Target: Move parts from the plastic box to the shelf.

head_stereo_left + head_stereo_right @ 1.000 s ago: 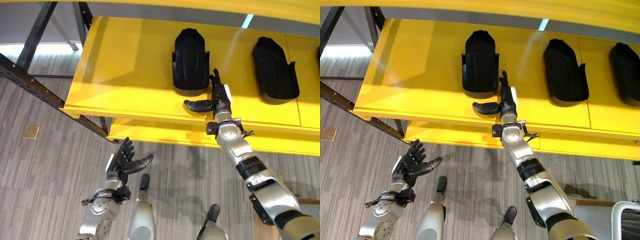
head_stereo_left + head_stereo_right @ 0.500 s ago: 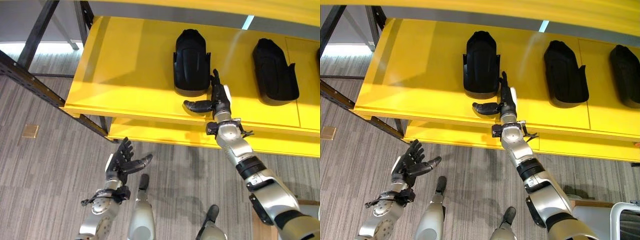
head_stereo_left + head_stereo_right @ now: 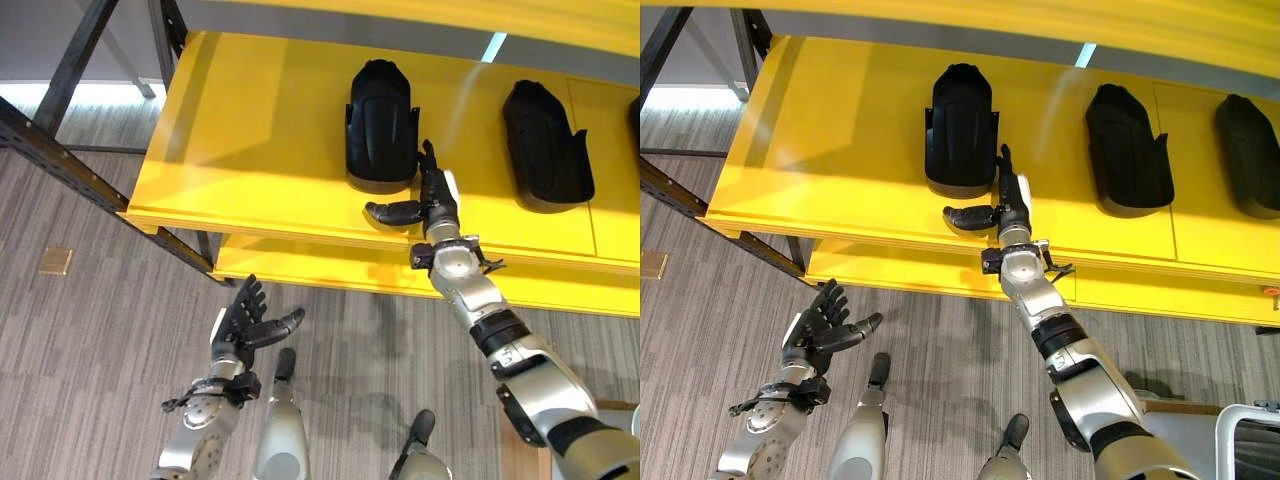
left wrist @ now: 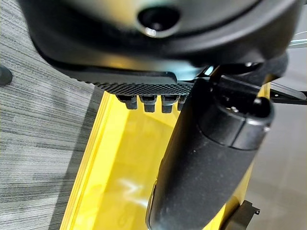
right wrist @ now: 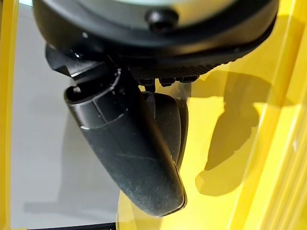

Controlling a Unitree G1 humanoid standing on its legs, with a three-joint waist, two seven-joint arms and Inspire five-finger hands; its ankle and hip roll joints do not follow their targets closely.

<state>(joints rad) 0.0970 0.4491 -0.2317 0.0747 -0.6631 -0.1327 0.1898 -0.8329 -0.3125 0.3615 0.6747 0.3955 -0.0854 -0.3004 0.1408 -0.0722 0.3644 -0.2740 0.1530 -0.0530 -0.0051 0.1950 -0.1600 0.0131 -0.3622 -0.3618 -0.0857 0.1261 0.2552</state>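
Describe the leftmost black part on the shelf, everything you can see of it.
The leftmost part is a matte black, moulded plastic-looking shell, rounded at the far end and wider at the near end, with small tabs along its sides. It lies flat on the yellow shelf, lengthwise front to back, left of a second similar part. The right hand is held open above the shelf just beside its near right corner, thumb stretched below the part's front edge; whether the hand touches it cannot be told.

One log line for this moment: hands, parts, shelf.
right hand: open, above shelf beside left part | left hand: open, idle, high over floor | more parts on shelf
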